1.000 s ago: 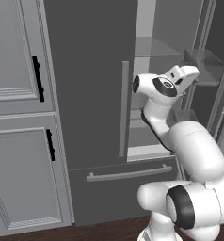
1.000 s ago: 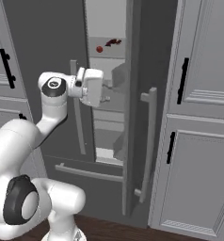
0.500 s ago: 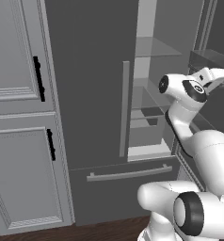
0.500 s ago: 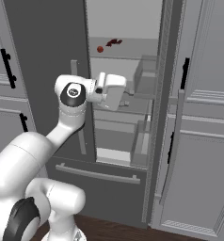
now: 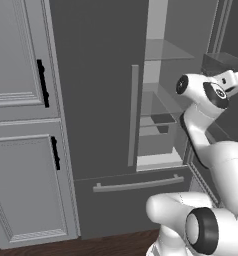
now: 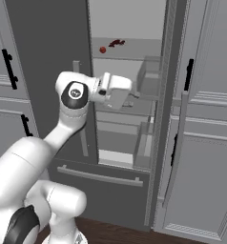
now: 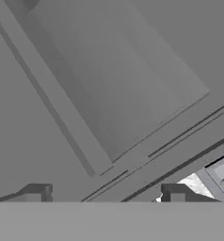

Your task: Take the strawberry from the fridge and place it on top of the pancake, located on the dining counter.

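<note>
Strawberry (image 6: 102, 49), tiny red berry, on pale upper fridge (image 6: 39, 57) shelf

Arm rose from base, bent at elbow, forearm reached forward at upper-chest height. Wrist turned sideways. Claw (image 7: 104, 194) empty, fingertips (image 7: 36, 192) spread wide apart, touched nothing.

The fridge (image 6: 120, 28) stands open, its pale interior crossed by clear glass shelves. On the upper shelf (image 6: 129, 47) lies the strawberry (image 6: 102, 49), and just beside it, toward the right, a small dark red thing (image 6: 117, 43) too small to make out. The lower shelves (image 5: 158, 120) show nothing that can be told. The bins (image 6: 149, 81) on the open door hold nothing that can be made out.
</note>
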You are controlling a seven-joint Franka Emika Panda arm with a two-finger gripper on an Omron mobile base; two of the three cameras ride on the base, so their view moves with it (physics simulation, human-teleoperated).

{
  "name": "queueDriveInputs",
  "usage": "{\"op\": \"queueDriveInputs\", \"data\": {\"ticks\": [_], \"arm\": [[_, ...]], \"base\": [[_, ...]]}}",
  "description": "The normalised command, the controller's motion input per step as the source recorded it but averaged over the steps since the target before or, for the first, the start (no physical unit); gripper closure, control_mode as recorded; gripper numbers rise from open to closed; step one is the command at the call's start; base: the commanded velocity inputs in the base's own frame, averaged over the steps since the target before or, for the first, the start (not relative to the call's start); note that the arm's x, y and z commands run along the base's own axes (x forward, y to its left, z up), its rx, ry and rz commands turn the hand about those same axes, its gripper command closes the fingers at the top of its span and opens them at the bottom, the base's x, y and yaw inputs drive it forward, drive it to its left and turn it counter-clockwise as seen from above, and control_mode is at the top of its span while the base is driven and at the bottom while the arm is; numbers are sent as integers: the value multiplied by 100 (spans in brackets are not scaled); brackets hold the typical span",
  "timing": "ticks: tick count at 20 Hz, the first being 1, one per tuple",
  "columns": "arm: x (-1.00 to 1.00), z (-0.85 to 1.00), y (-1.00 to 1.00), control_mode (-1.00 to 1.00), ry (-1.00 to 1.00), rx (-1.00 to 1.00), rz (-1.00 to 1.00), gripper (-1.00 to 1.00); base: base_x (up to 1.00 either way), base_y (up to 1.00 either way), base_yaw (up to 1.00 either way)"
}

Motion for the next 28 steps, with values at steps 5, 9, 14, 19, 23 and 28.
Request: {"op": "queueDriveInputs", "data": {"ticks": [5, 9, 14, 19, 23, 28], "arm": [[-98, 7, 37, -100, -4, 5, 0, -100], [-83, -14, 98, -100, 0, 0, 1, -100], [-49, -33, 100, -100, -4, 14, 3, -100], [-1, -46, 90, -100, -2, 34, 22, -100], [23, -12, 68, -100, 0, 37, 37, -100], [60, 0, 54, -100, 0, 37, 34, -100]], "base": [[0, 0, 0], [0, 0, 0], [0, 0, 0], [0, 0, 0], [0, 0, 0], [0, 0, 0]]}}
